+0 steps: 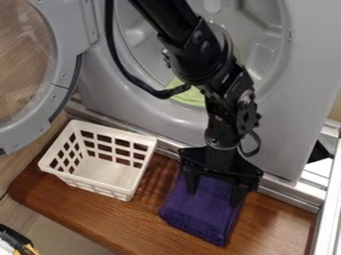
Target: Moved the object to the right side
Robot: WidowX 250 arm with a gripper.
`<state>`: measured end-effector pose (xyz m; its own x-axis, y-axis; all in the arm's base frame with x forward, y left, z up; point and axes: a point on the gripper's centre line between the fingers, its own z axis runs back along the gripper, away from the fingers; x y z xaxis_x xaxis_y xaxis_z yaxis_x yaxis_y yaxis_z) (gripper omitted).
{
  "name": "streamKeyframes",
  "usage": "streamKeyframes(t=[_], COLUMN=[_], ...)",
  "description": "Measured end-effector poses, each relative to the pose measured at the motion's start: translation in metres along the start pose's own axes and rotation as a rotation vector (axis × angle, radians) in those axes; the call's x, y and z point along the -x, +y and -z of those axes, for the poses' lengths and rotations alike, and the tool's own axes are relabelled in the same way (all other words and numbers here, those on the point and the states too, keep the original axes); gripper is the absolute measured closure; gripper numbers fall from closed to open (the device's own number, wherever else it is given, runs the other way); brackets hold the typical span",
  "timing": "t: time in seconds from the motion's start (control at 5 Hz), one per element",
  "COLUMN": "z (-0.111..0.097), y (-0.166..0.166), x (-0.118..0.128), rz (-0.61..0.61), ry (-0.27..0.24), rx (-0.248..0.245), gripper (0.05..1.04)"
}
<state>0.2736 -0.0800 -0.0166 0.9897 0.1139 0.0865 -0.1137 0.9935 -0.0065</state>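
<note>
The end effector point(214, 190) hangs over the purple cloth point(200, 214). Its two fingers are wide apart, one near each side of the cloth, and they do not pinch it. The cloth lies folded on the brown wooden surface point(273, 224), to the right of the white basket point(129, 193) and apart from it. Behind them is a big grey washer point(279, 149) with its round door point(67, 22) open and a green cloth point(190, 97) inside.

The step in hand looks like either getting ready to grab the purple cloth or letting it go; one look cannot tell which. If it is a grab, the robot should go down a bit, squeeze, lift and take the cloth to the left. If the cloth is already in its spot, it should go straight up so the fingers do not drag it. No brand, label or writing can be read on any of these things
</note>
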Motion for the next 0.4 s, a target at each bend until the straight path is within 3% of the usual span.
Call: streamKeyframes(t=[0.4], z=[0.018], y=[0.007], x=[0.007], rz=[-0.014], ry=[0.053], rx=[-0.031], gripper=[0.085])
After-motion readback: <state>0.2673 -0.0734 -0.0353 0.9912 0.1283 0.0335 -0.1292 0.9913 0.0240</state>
